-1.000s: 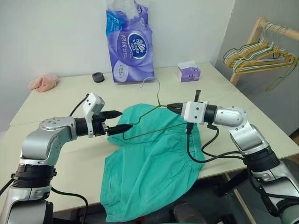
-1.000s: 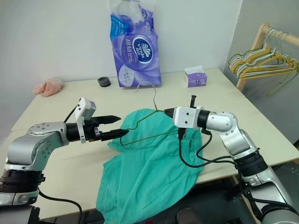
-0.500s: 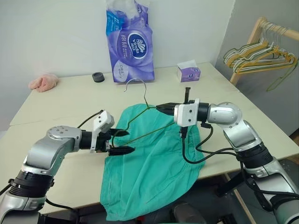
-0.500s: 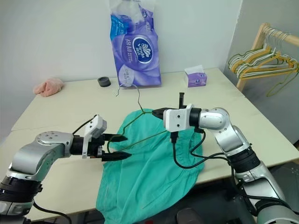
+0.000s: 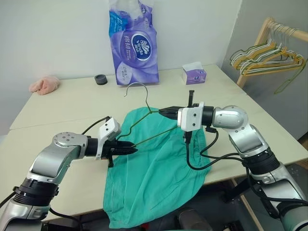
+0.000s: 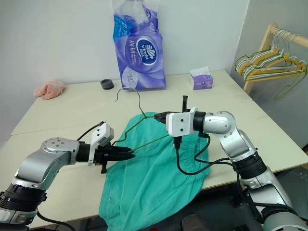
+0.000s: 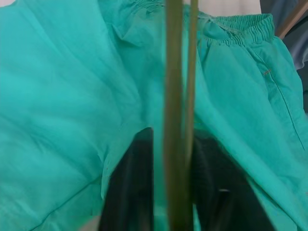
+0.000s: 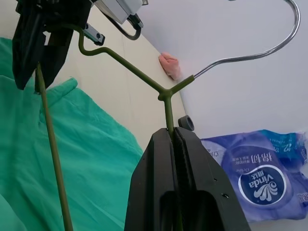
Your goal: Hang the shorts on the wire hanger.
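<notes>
Left gripper [image 5: 129, 150] was closing around the left corner of the hanger [image 5: 144, 122]; in its wrist view the black fingers [image 7: 130, 187] stood either side of the olive wires, over teal cloth. Right gripper [image 5: 163, 110] was clamped tight on the hanger just below the neck, where the wire forks; the wrist view showed the wire running down into the closed fingers [image 8: 166, 159].

The hanger was held in the air by the right gripper, above the shorts [image 5: 154, 173]. Its long axis ran from near left up to far right. The hook [image 5: 137, 87] rose from the neck and curled over toward far left, its tip pointing down.

The shorts lay flat on the table [image 5: 67, 103], near middle, with the lower part draping over the near edge. The waistband [image 7: 240, 24] sat at the far right end, under the right gripper.
</notes>
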`<state>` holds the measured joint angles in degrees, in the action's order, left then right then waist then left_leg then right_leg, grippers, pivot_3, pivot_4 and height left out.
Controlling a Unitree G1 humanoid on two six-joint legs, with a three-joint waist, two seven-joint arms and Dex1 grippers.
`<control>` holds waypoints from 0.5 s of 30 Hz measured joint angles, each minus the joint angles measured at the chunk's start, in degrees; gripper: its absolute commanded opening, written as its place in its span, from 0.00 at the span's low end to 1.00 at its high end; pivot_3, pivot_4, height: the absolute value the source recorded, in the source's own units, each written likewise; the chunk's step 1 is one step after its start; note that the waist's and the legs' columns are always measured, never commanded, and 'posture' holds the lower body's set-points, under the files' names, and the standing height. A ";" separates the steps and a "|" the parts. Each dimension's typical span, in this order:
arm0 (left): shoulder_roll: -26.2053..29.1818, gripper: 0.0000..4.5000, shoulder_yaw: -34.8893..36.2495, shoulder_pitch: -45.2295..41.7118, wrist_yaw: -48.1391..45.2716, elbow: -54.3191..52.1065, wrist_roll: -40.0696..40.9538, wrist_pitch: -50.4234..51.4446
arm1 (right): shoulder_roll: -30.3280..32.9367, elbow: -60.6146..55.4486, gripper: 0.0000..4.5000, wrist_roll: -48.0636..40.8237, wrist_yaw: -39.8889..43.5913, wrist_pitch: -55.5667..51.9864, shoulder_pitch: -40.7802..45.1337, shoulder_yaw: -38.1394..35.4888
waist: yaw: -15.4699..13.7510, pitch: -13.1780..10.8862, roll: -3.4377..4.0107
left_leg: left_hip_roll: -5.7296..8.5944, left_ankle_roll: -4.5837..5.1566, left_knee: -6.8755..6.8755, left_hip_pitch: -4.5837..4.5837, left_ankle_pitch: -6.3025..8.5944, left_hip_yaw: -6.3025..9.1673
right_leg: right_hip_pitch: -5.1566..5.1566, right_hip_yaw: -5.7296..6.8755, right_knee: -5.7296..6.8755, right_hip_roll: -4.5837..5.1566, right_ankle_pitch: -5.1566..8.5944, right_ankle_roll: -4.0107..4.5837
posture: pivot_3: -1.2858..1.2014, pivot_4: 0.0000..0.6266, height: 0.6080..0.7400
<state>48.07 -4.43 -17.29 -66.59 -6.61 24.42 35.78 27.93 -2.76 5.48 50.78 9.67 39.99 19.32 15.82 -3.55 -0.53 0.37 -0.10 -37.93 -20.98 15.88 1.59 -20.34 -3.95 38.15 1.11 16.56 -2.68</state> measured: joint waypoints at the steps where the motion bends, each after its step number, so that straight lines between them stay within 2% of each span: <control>1: -0.14 0.01 0.00 0.10 -0.05 -0.12 0.05 0.00 | 0.03 0.00 0.00 0.03 0.00 -0.13 0.00 -0.02 | 0.00 -0.01 -0.01 | 0.00 0.00 0.00 0.00 0.00 0.00 | 0.00 0.00 0.00 0.00 0.00 0.00 | 0.40 0.05 1.00; 5: -0.42 0.01 0.00 0.22 0.42 -0.19 0.08 0.02 | 0.49 -0.12 0.00 0.03 0.42 0.17 -0.05 -0.02 | -0.01 -0.08 -0.01 | 0.00 0.00 0.00 0.00 0.00 0.00 | 0.00 0.00 -0.01 0.00 0.00 0.00 | 0.40 0.05 1.00; 8: -0.72 0.00 0.00 0.54 0.79 -0.51 0.28 0.03 | 1.27 -0.73 0.17 -0.38 1.70 0.88 -0.23 -0.03 | -0.01 -0.10 -0.03 | 0.00 0.00 0.00 0.00 0.00 0.00 | 0.00 0.00 -0.02 0.00 0.00 0.00 | 0.40 0.05 1.00; 15: -0.41 0.00 0.18 1.44 1.54 -1.20 0.13 -0.23 | 8.78 -2.39 0.70 -5.16 8.62 -3.75 -0.95 -2.40 | -0.14 -0.18 -0.05 | 0.01 0.00 -0.01 0.00 0.00 0.00 | 0.02 0.01 -0.02 0.03 0.00 0.00 | 0.40 0.05 1.00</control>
<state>47.66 -4.26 -15.85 -65.05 -7.82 24.56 35.55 36.71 -5.15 0.32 59.40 5.91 39.05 16.92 15.68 -3.73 -0.58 0.38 -0.09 -37.94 -20.99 15.88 1.59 -20.32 -3.94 38.12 1.14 16.56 -2.68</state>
